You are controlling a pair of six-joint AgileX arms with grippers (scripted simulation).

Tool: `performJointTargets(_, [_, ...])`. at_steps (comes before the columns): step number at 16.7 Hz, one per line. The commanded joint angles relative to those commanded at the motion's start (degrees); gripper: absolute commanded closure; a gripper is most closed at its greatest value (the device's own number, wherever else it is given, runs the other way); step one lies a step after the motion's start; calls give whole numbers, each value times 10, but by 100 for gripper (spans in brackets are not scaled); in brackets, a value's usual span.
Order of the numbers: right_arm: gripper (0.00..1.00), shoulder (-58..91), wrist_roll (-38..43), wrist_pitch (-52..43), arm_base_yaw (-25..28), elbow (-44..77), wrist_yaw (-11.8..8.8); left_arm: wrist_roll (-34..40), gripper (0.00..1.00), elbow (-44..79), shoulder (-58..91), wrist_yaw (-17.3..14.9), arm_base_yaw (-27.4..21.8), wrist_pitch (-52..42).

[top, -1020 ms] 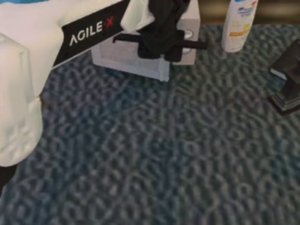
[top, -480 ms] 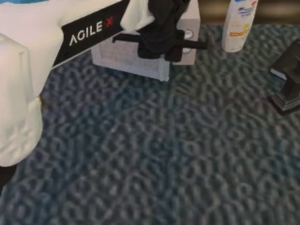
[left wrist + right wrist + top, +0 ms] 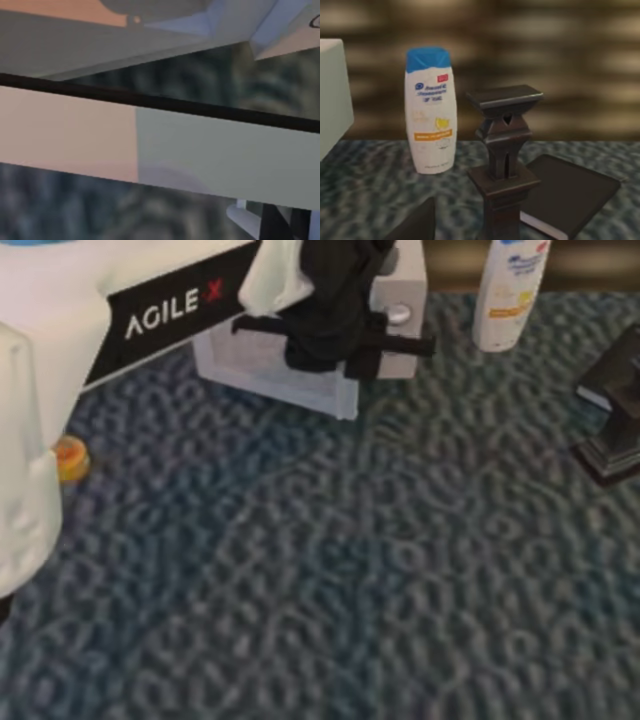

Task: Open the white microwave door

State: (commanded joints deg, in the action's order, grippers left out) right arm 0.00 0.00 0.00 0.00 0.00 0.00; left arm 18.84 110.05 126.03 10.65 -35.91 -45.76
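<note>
While the left arm reaches across the far left of the worktop (image 3: 400,570), its black end effector (image 3: 335,325) hangs over the front of the small boxy off-white microwave (image 3: 405,285); I cannot tell whether it is open or what it holds. Just beneath it the flat off-white door (image 3: 300,390) stands slightly ajar. A white shampoo bottle (image 3: 510,290) stands well right. The right arm is out of view.
</note>
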Motion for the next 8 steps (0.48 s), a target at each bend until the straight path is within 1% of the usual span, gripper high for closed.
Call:
performJointTargets(3, [0,0,0,0,0,0,0,-27,100,-38,-25,-14,4,21])
performJointTargets(8, [0,0,0,0,0,0,0,-29,100,-41,-27,-15,4,23])
